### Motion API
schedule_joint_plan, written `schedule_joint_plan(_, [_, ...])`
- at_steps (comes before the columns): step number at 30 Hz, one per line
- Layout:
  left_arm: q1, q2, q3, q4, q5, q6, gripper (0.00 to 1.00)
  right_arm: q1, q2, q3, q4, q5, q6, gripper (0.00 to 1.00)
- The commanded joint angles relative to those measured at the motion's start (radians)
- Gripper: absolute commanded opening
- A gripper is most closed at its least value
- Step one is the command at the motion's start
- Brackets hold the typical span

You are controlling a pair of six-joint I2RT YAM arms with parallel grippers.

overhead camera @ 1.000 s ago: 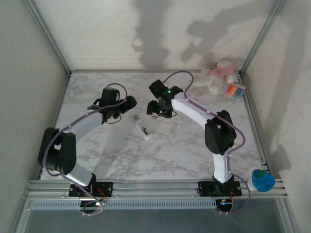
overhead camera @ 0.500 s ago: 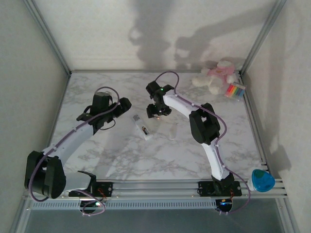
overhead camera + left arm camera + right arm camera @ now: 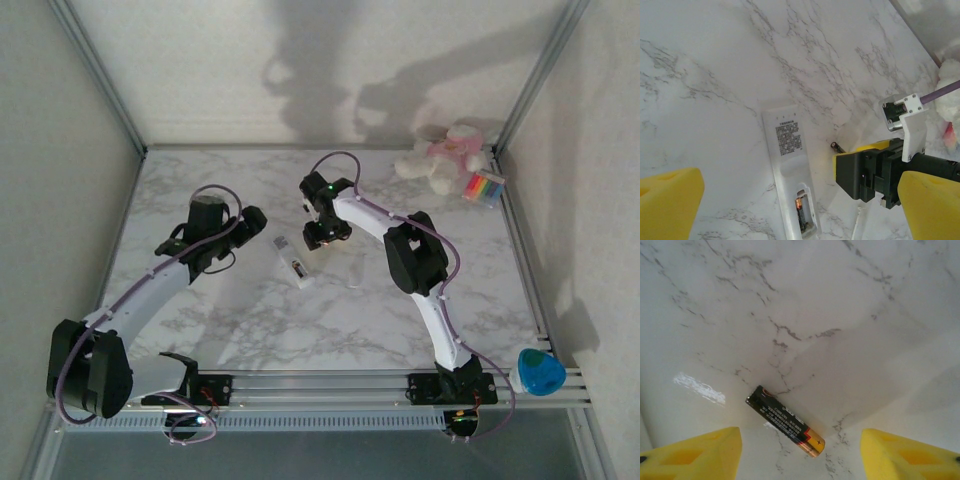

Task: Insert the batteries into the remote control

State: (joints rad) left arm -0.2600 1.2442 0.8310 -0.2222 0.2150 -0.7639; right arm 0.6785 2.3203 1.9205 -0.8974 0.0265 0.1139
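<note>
Yellow pads frame both my wrist views, spread wide: my right gripper (image 3: pixel 800 460) is open and holds nothing, and so is my left gripper (image 3: pixel 800 207). A loose battery (image 3: pixel 785 421) lies flat on the marble table (image 3: pixel 850 310) just ahead of my right fingertips. It sits in the gap between the two pads, touching neither, at a slant across that gap. It is a slim cylinder, black along most of its body with small print, and gold at the end nearer my pads, where a plus sign shows.

From the left wrist, the remote (image 3: pixel 789 170) lies back-up below my left gripper. It is long and white, with a grey printed label and its battery bay uncovered at the near end. A second battery (image 3: pixel 801 216) sits in that bay. The loose battery lies just beside the remote's long edge, apart from it, at the tip of my right gripper.
</note>
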Motion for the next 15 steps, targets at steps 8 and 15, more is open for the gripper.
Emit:
schedule_joint_plan(8, [0.006, -0.038, -0.021, -0.015, -0.019, -0.011, 1.0, 0.018, 0.026, -0.028, 0.025, 0.008, -0.062, 0.49])
schedule_joint_plan(15, [0.006, -0.056, -0.03, -0.027, -0.02, -0.002, 1.0, 0.045, 0.04, -0.012, 0.033, 0.029, -0.068, 0.47])
